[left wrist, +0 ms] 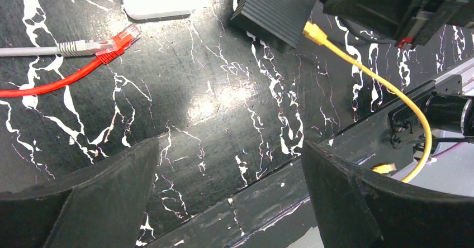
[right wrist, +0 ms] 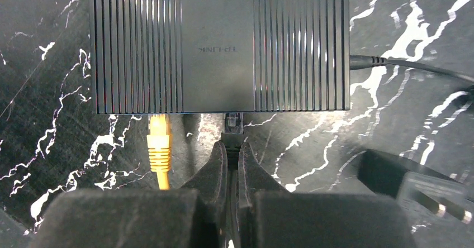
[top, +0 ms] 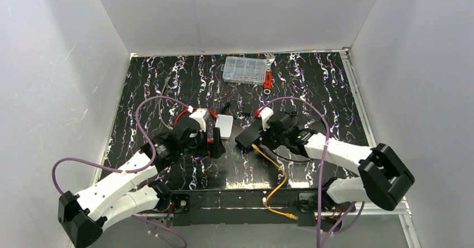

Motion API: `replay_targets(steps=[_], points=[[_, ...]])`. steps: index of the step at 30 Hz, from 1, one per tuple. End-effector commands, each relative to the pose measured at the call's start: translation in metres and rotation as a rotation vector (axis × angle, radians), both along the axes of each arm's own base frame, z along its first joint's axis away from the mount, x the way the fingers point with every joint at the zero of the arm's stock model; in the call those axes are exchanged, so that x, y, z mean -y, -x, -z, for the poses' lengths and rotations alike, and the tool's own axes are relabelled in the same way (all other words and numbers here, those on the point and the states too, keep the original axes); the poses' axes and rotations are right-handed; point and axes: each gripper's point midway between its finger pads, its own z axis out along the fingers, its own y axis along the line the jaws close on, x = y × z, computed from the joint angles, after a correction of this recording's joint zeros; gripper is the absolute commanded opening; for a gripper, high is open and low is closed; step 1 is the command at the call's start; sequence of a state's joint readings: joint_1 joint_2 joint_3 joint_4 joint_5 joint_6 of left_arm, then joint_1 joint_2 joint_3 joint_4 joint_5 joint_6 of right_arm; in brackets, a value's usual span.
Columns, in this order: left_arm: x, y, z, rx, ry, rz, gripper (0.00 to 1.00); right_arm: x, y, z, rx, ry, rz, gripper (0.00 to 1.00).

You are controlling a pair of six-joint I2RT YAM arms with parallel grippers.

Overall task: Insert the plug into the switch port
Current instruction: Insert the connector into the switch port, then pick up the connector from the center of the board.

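The flat black ribbed switch (right wrist: 221, 49) lies just ahead of my right gripper (right wrist: 233, 147); it also shows in the top view (top: 249, 138) and the left wrist view (left wrist: 279, 8). Its port face points toward me and the sockets are hidden. A thin yellow cable (right wrist: 159, 147) ends in a yellow boot against that face on the left; its clear plug tip is hidden. My right gripper is shut on a black cable's plug (right wrist: 233, 122), whose tip touches the face's middle. My left gripper (left wrist: 232, 203) is open and empty above the table, left of the switch (top: 215, 144).
A white-grey rounded box (top: 224, 126) lies between the arms. A red cable with a red connector (left wrist: 120, 41) and a grey cable (left wrist: 33, 51) lie near it. A clear parts box (top: 244, 70) stands at the back. A black power adapter (right wrist: 413, 184) lies right of my gripper.
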State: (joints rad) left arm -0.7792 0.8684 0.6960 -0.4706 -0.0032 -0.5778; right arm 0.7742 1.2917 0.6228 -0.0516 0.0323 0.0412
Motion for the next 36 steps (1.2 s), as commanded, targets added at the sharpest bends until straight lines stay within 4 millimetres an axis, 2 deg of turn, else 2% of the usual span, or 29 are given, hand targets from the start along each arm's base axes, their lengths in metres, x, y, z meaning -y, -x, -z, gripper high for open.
replay_targets(steps=[1,7,10,12,15,16,17,22,28,36], points=[[0.0,0.0,0.0,0.01,0.0,0.011,0.98,-0.028,-0.005,-0.011,-0.028,-0.095,-0.048,0.01],[-0.001,0.001,0.0,0.009,-0.004,0.013,0.98,-0.03,-0.002,0.003,-0.073,-0.075,-0.057,0.04],[-0.002,0.002,-0.001,0.007,-0.007,0.014,0.98,-0.025,-0.001,0.002,-0.071,-0.052,-0.047,0.22],[-0.002,0.001,-0.002,0.01,-0.009,0.013,0.98,-0.022,-0.005,-0.005,-0.045,-0.041,-0.037,0.32],[-0.003,0.0,-0.004,0.014,-0.013,0.008,0.98,-0.017,-0.014,-0.024,0.018,-0.036,-0.016,0.45],[-0.004,-0.001,-0.006,0.019,-0.017,0.005,0.98,-0.015,-0.018,-0.033,0.044,-0.029,-0.009,0.52],[-0.005,-0.001,-0.007,0.022,-0.02,0.004,0.98,-0.015,-0.02,-0.04,0.064,-0.027,-0.01,0.54],[-0.012,-0.005,-0.015,0.042,-0.052,-0.019,0.98,-0.022,-0.034,-0.079,0.159,-0.055,-0.036,0.56],[-0.028,-0.011,-0.027,0.091,-0.095,-0.081,0.98,-0.044,-0.051,-0.132,0.307,-0.15,-0.092,0.6],[-0.05,-0.026,-0.018,0.082,-0.187,-0.224,0.98,-0.063,-0.068,-0.198,0.402,-0.331,-0.026,0.64]])
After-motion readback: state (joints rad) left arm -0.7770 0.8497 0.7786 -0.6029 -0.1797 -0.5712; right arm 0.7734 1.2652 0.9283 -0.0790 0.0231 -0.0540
